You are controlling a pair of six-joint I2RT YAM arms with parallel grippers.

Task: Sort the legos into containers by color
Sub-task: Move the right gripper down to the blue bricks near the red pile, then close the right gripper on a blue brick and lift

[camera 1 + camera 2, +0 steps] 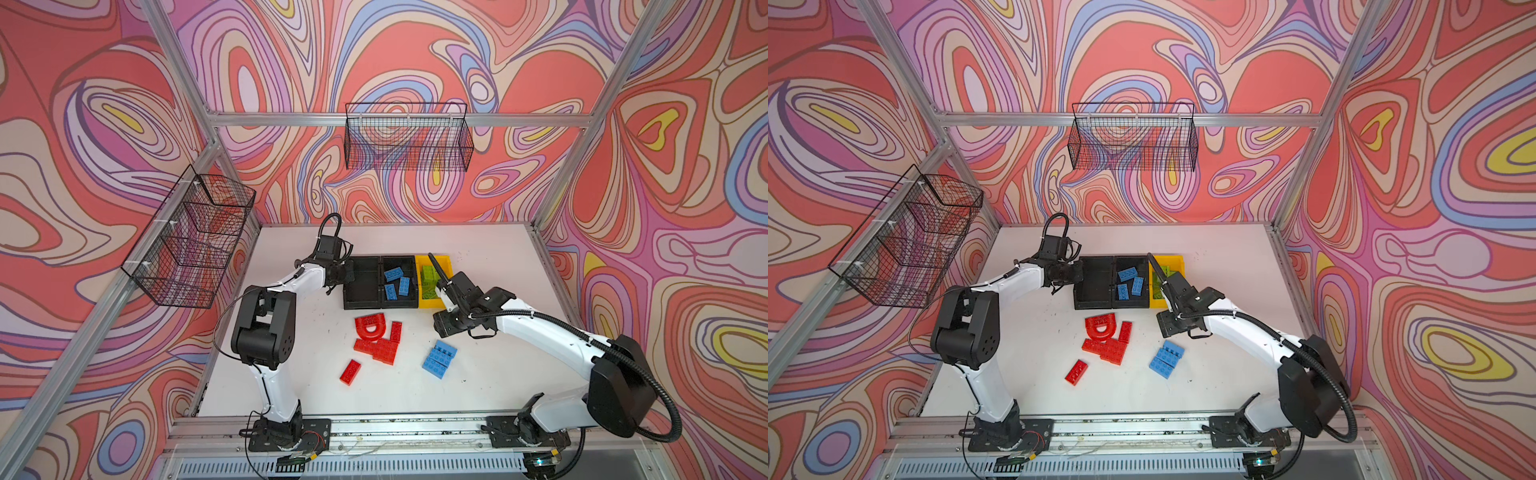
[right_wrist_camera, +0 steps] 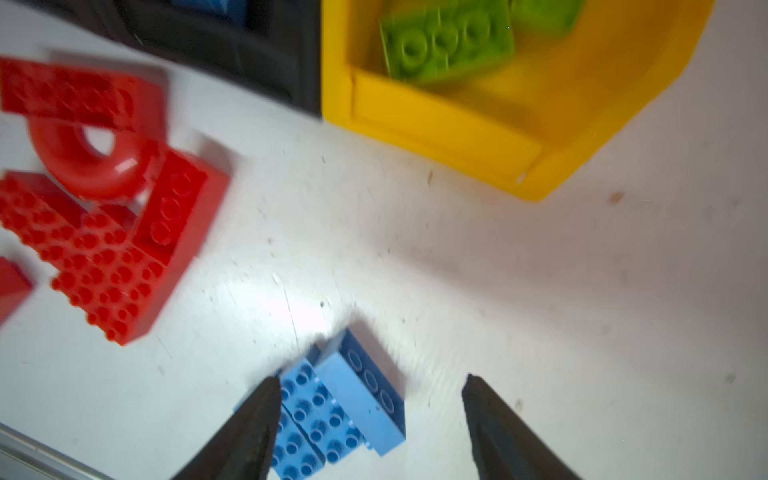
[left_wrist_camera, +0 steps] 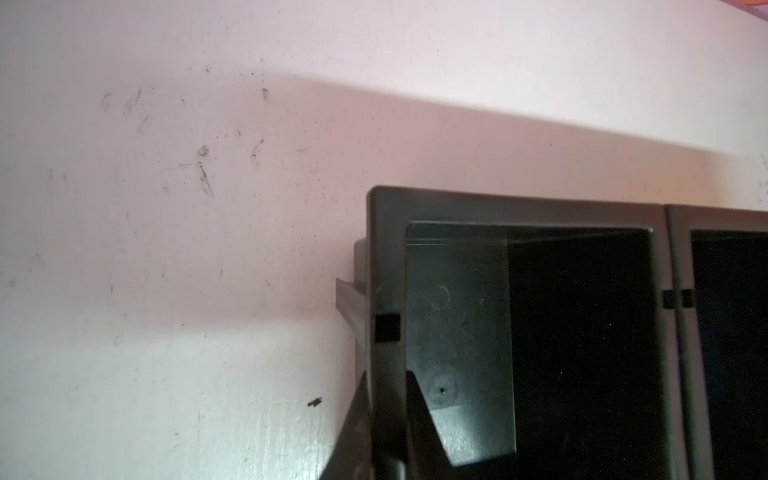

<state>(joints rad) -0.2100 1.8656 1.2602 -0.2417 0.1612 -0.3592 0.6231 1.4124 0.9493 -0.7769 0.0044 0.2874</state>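
Left gripper (image 3: 386, 401) is clamped hard on the outer side wall of the left black bin (image 1: 362, 284), with one finger inside that edge and one outside. That bin is joined to the middle black bin (image 1: 398, 306), which holds three blue bricks (image 1: 404, 286). Last in the row is the yellow bin (image 1: 443, 260), loaded with green bricks (image 1: 428, 276).

Across the way, the right gripper (image 2: 372, 379) hangs over the desk (image 1: 498, 353) with its jaws spread wide, gripping nothing. In its wrist view one fingertip overlaps the edge of the blue cluster (image 1: 439, 359); contact can't be judged.

The red pile (image 1: 380, 347), with the red arch (image 1: 369, 328) on its bin side, lies apart from the blue cluster, a lane of bare desk between them. A lone red brick (image 1: 350, 372) sits just off the pile, toward the arm bases. More bare desk runs from the yellow bin's front edge down to the blue cluster.
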